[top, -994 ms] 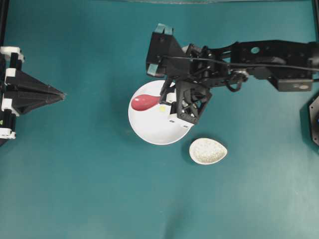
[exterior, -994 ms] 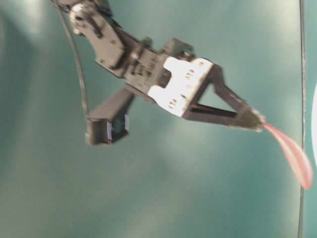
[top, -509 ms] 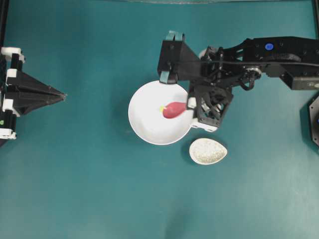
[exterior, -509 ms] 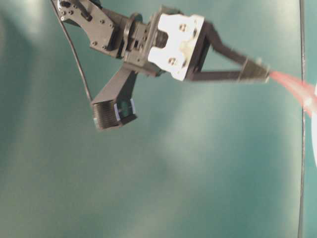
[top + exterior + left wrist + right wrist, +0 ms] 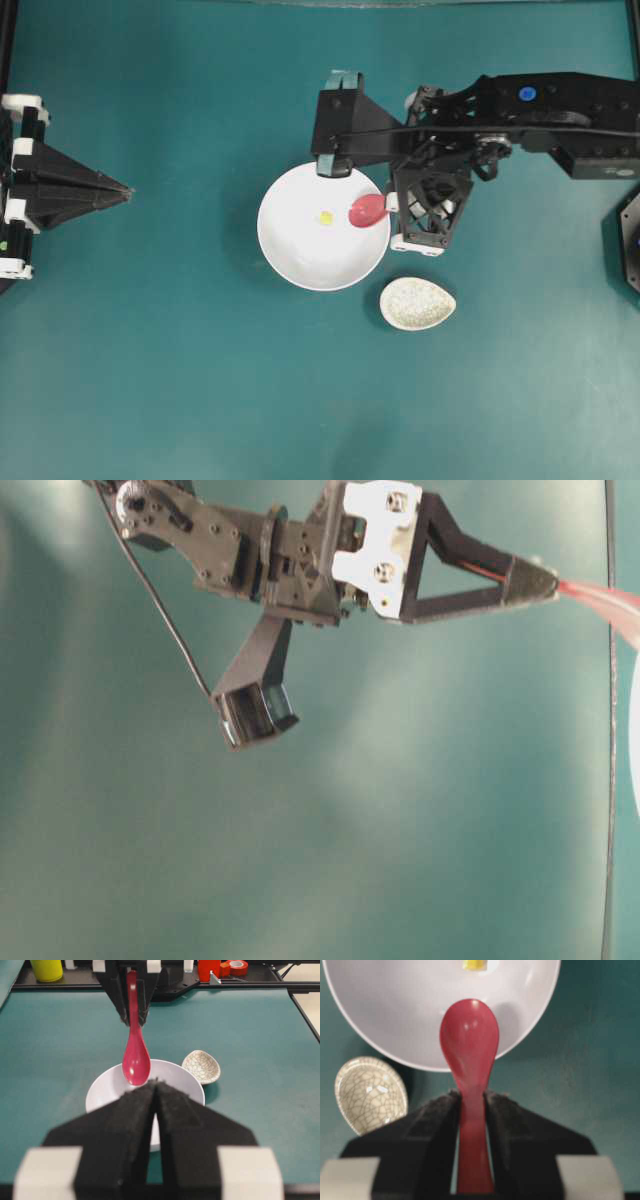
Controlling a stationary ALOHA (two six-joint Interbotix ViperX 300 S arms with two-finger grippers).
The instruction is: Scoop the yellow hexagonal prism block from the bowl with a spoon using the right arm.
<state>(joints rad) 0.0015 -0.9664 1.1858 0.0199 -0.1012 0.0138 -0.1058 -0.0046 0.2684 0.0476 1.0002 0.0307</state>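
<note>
Block (image 5: pixel 474 964) (cropped at frame top) lies beyond spoon (image 5: pixel 469 1055).

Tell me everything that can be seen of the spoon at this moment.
The spoon is a glossy pink-red soup spoon with an oval scoop and a short straight handle, ceramic or plastic by its look. The right gripper is shut on its handle. The scoop is empty and hangs over the white bowl, near its rim. The yellow block lies apart in the bowl.
</note>
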